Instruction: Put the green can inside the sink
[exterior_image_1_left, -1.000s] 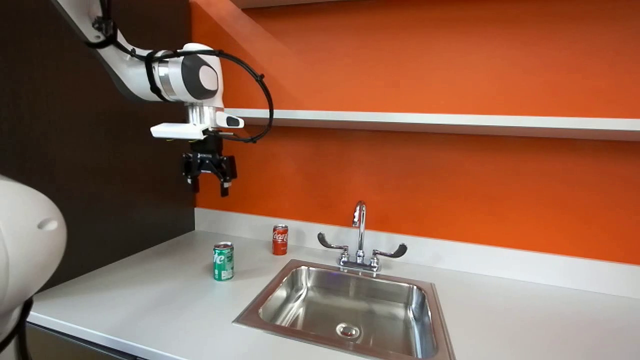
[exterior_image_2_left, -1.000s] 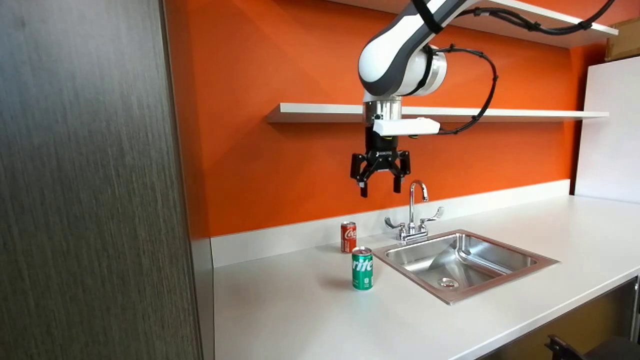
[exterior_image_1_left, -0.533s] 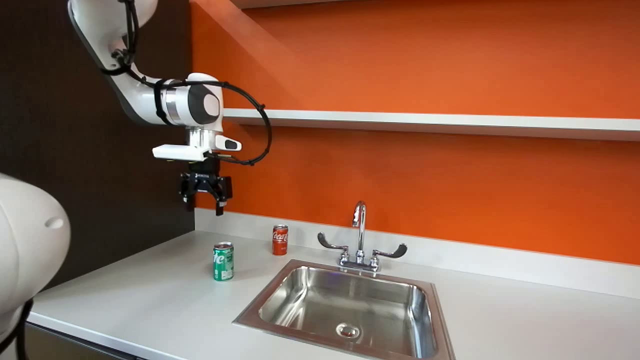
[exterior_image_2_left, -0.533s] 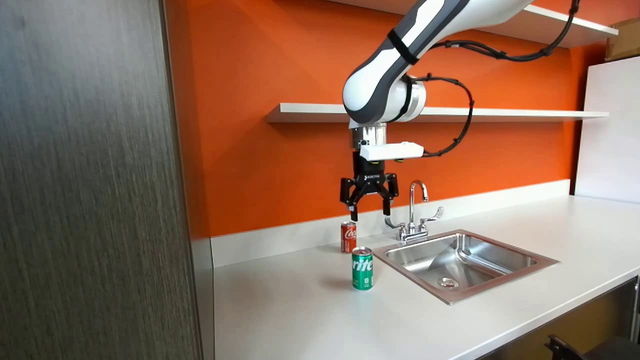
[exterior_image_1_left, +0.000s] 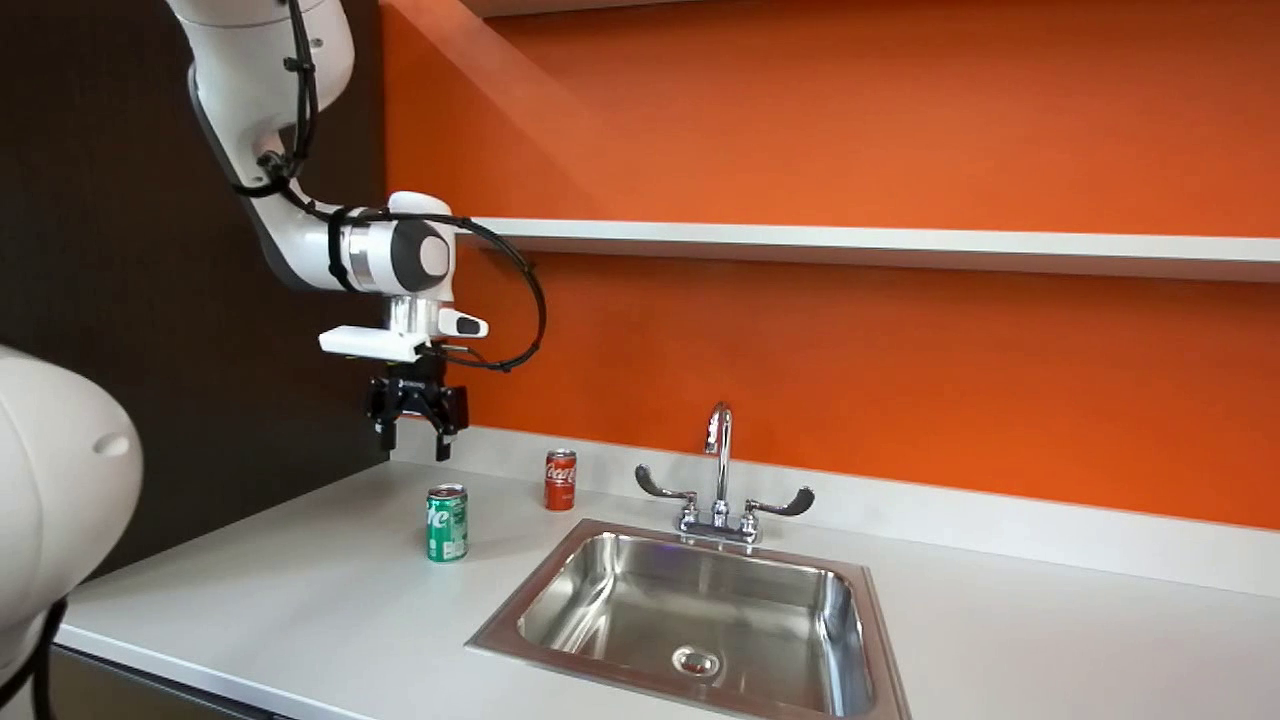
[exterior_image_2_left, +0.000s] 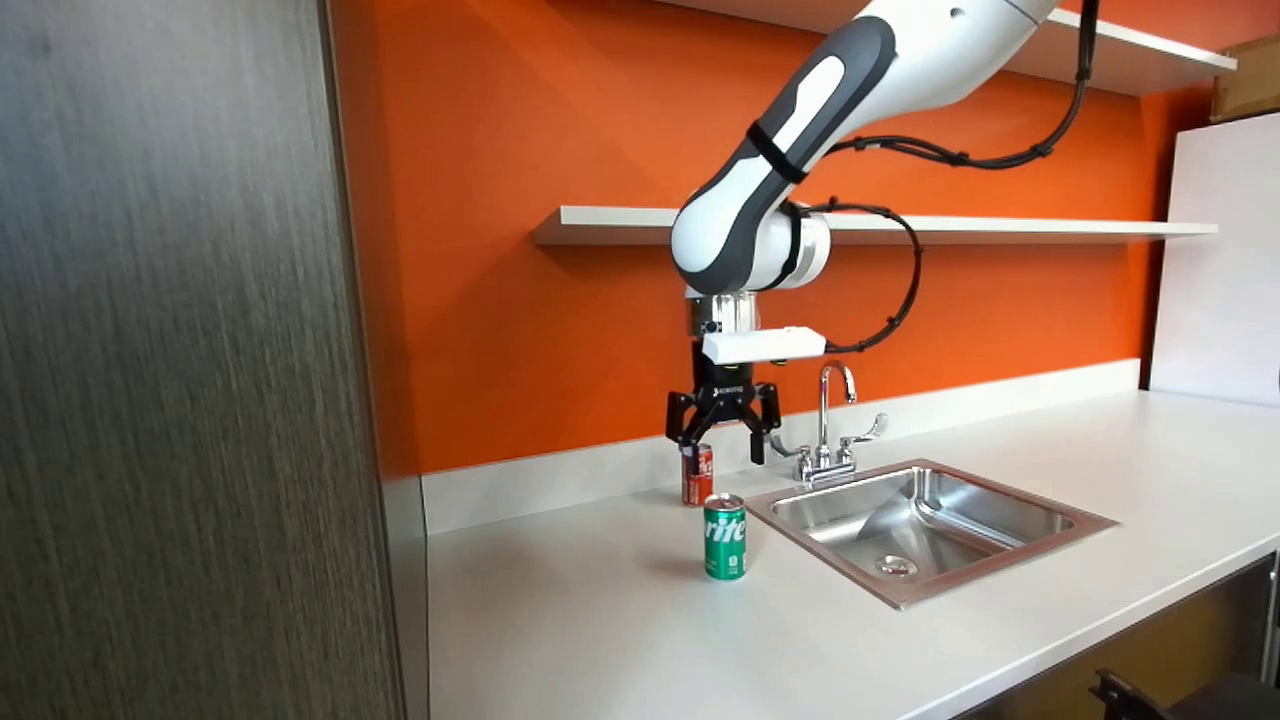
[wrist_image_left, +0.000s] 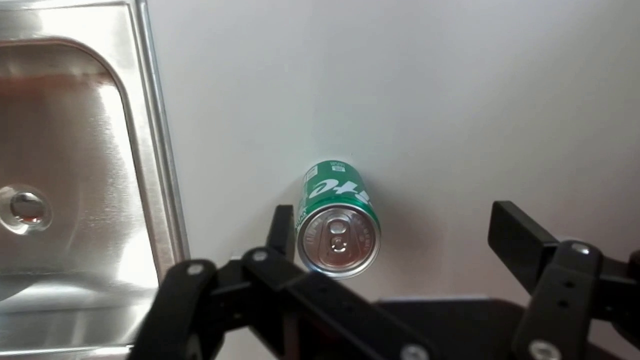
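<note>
The green can (exterior_image_1_left: 447, 523) stands upright on the counter, left of the sink (exterior_image_1_left: 700, 585). The can (exterior_image_2_left: 725, 540) and the sink (exterior_image_2_left: 850, 512) also show in another exterior view. My gripper (exterior_image_1_left: 415, 447) is open and empty, pointing down above the can's height and apart from it; it also shows there (exterior_image_2_left: 725, 458). In the wrist view, the silvery top of the can (wrist_image_left: 338, 240) appears between the open fingers (wrist_image_left: 392, 220), close beside the left finger and far from the right one. The sink (wrist_image_left: 75, 150) lies at the left of the wrist view.
A red can (exterior_image_1_left: 560, 482) stands behind the green can near the backsplash; a finger partly covers it in an exterior view (exterior_image_2_left: 700, 488). The chrome faucet (exterior_image_1_left: 722, 465) rises behind the sink. A white shelf (exterior_image_1_left: 850, 238) runs along the orange wall. A dark panel (exterior_image_1_left: 200, 330) bounds one side.
My gripper has moved down towards the counter, shifting a little left in an exterior view. It stays open. Both cans have not moved.
</note>
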